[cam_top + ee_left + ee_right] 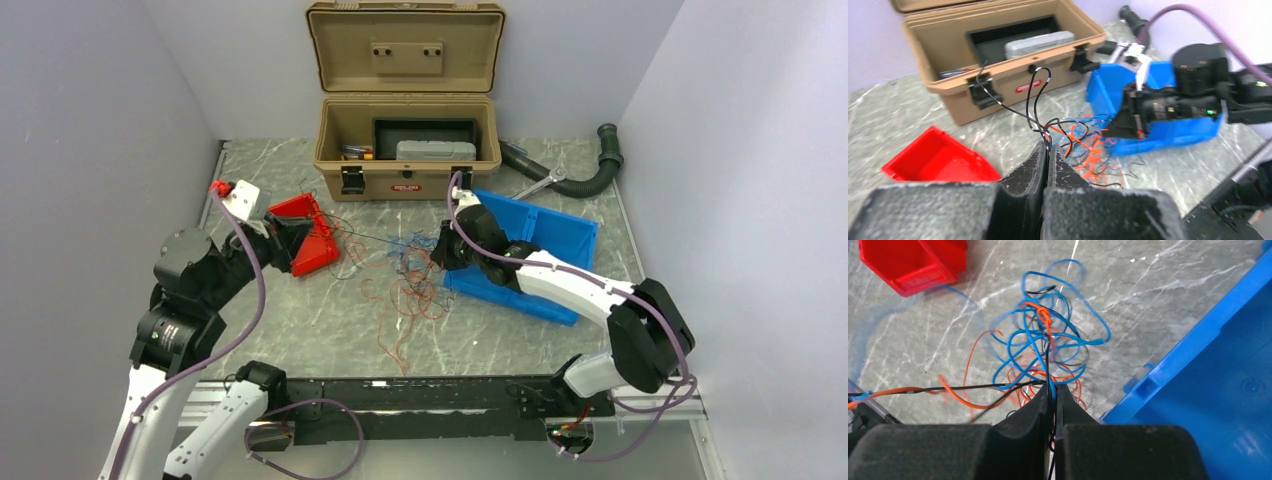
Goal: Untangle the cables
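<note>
Both pincers are gripping the cables point(405, 290) on the worktop point(300, 330).
The left pincer point(1048, 148) is sitting near the red bin point(305, 235), pinched together on black strands; the orange, blue and black tangle is lying mid-worktop in front of the tan toolbox point(405, 150); the right pincer point(1054, 391) is nearly closed on blue and black strands, just beside the blue bin point(1208, 390).
</note>
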Robot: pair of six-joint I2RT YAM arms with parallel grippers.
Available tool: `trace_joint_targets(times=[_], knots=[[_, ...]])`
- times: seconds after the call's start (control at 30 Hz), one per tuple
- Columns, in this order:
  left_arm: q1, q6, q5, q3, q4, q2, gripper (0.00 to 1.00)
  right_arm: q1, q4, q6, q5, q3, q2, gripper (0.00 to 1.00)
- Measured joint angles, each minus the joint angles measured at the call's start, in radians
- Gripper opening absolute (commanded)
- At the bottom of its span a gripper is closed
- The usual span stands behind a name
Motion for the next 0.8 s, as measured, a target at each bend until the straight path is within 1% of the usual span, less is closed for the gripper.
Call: trace_joint_targets(times=[0.1,0.13,0.17,0.2,0.23,0.27,0.3,0.33,0.4,0.47,0.57,0.8], knots=[[0.0,0.0,-0.086,0.0,-0.024,-0.011,0.0,0.005,-0.011,0.021,0.028,0.0,-0.034,0.09],[0.0,-0.002,-0.122,0.0,-0.036,-0.01,0.0,0.002,-0.015,0.024,0.041,0.0,-0.047,0.14],[0.0,-0.004,-0.146,0.0,-0.043,-0.008,0.0,-0.001,-0.02,0.026,0.053,0.0,-0.062,0.21],[0.0,-0.005,-0.165,0.0,-0.048,-0.007,0.0,-0.003,-0.025,0.027,0.066,0.0,-0.075,0.35],[0.0,-0.006,-0.183,-0.002,-0.048,-0.006,0.0,-0.006,-0.035,0.021,0.077,0.0,-0.09,0.52],[0.001,-0.007,-0.199,-0.003,-0.048,-0.006,0.0,-0.01,-0.047,0.019,0.086,0.0,-0.105,0.65],[0.002,-0.007,-0.215,-0.005,-0.047,-0.007,0.0,-0.013,-0.055,0.011,0.093,0.0,-0.117,0.72],[0.003,-0.008,-0.224,-0.007,-0.046,-0.009,0.0,-0.017,-0.06,0.003,0.095,0.0,-0.134,0.75],[0.003,-0.007,-0.233,-0.01,-0.046,-0.014,0.0,-0.021,-0.062,-0.018,0.089,-0.005,-0.171,0.78],[0.003,-0.005,-0.225,-0.01,-0.045,-0.011,0.0,-0.023,-0.061,-0.042,0.069,-0.013,-0.225,0.78],[0.003,-0.002,-0.173,-0.021,-0.037,-0.001,0.0,-0.023,-0.052,-0.079,0.02,-0.013,-0.296,0.76],[0.003,0.014,-0.034,-0.051,-0.016,0.009,0.02,-0.021,-0.046,-0.153,-0.146,-0.005,-0.301,0.75]])
